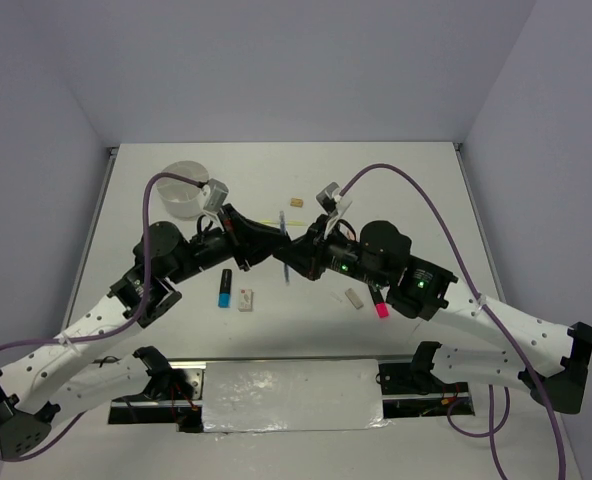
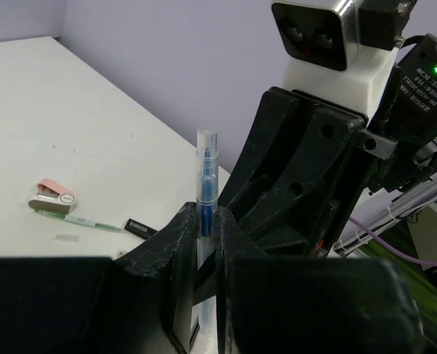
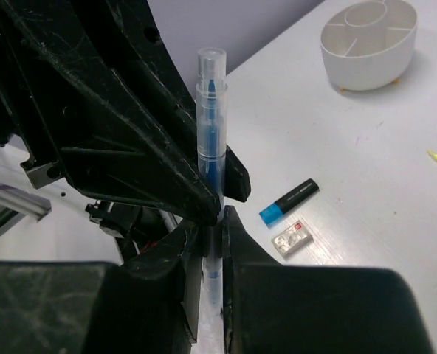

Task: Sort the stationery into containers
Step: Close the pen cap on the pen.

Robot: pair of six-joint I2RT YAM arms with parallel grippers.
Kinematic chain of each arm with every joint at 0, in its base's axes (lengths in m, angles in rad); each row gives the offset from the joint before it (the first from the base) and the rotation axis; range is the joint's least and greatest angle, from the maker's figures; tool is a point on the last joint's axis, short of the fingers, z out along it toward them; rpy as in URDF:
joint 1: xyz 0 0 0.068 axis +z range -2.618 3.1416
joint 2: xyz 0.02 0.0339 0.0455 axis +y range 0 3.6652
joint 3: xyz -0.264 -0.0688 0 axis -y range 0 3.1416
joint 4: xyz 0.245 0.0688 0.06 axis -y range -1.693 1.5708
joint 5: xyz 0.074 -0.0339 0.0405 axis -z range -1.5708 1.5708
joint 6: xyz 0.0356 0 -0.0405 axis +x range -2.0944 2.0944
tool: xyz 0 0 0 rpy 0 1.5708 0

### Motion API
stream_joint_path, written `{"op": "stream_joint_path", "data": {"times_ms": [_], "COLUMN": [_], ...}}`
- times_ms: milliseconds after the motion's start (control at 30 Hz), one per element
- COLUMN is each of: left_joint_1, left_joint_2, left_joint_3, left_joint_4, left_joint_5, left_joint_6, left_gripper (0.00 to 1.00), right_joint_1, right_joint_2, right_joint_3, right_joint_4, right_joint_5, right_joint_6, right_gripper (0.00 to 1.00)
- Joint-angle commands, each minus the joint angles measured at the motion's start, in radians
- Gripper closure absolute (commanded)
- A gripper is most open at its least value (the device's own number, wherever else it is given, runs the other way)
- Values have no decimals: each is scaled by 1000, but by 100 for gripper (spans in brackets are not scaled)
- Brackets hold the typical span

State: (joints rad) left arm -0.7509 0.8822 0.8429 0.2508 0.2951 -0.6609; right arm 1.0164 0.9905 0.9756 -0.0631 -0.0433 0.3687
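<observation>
A clear pen with a blue core [image 3: 211,125] stands upright above the table's middle, and both grippers are shut on it. My left gripper [image 2: 206,221] pinches its barrel [image 2: 206,177], and my right gripper [image 3: 212,221] clamps it from the opposite side. From above, the two grippers, left [image 1: 279,246] and right [image 1: 296,256], meet tip to tip. The white divided cup [image 1: 186,188] sits at the far left [image 3: 366,70]. The blue-and-black marker [image 1: 224,288] and a white eraser [image 1: 246,299] lie below the left arm. The pink highlighter [image 1: 380,305] lies under the right arm.
A tan eraser [image 1: 296,202] and a thin yellow-green stick [image 1: 269,222] lie behind the grippers, the stick's tip also visible in the right wrist view. Another small eraser [image 1: 354,298] sits by the highlighter. Marker [image 3: 291,201] and white eraser [image 3: 292,240] lie side by side.
</observation>
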Motion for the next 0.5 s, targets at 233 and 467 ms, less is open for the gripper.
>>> {"op": "stream_joint_path", "data": {"times_ms": [233, 467], "left_joint_1": [-7, -7], "left_joint_2": [-34, -32], "left_joint_3": [59, 140], "left_joint_4": [2, -68], "left_joint_5": [-66, -162], "left_joint_6": [47, 80], "left_gripper": [28, 34], "right_joint_1": [8, 11], "right_joint_2": [11, 11], "right_joint_3": [6, 3], "right_joint_4": [75, 71], "right_joint_5": [-61, -81], "right_joint_6": [-10, -8], "right_gripper": [100, 100]}}
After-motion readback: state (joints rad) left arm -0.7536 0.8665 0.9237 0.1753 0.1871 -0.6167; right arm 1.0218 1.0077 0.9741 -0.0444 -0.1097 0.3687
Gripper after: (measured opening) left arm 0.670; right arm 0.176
